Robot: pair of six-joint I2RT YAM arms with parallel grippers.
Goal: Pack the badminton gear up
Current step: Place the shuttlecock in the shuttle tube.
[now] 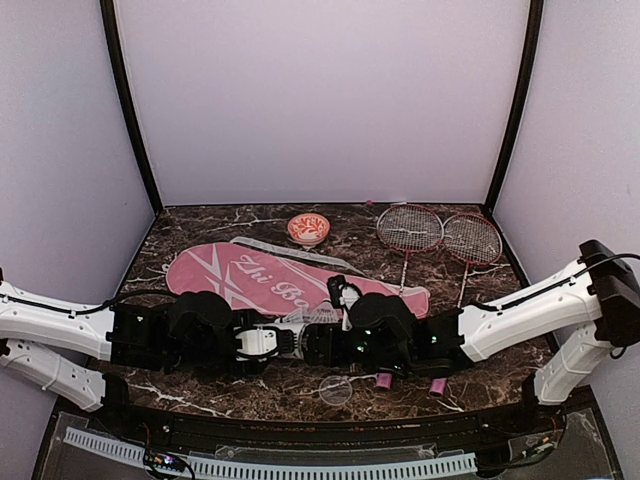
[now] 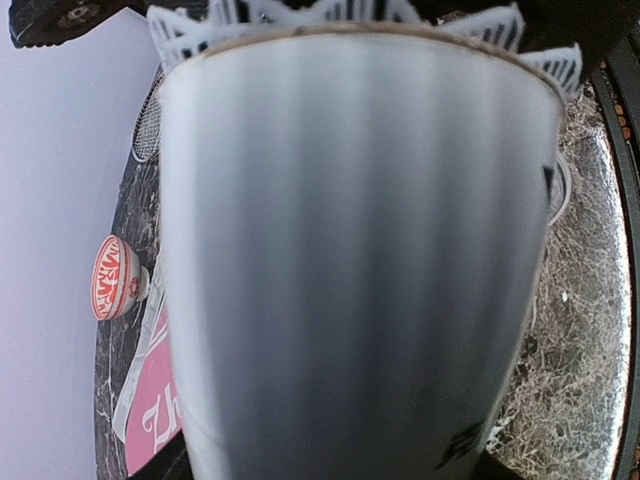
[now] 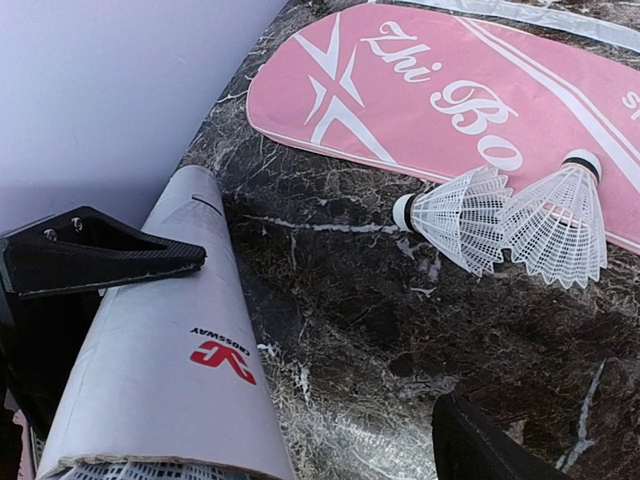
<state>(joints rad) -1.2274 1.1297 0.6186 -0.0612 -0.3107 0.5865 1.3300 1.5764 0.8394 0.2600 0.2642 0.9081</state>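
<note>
Left gripper [image 1: 262, 342] clamps tube [image 2: 350, 250], right gripper [image 3: 320, 335] spread wide; pinch nearest shuttlecock [image 3: 455, 215] by the skirt, keep tube level, feed it cork-first.

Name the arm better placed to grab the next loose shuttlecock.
Probably right: right pincer open and empty near two white netted shuttlecocks; left pincer holds the long white cardboard tube.

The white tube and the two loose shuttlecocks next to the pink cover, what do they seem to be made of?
The white tube looks like cardboard: it has a dull, paper-like surface with a red logo printed on it. The two shuttlecocks have netted white skirts, so they are probably plastic or nylon rather than feather. Their rounded white caps carry a dark band, and the cap material is unclear.
</note>
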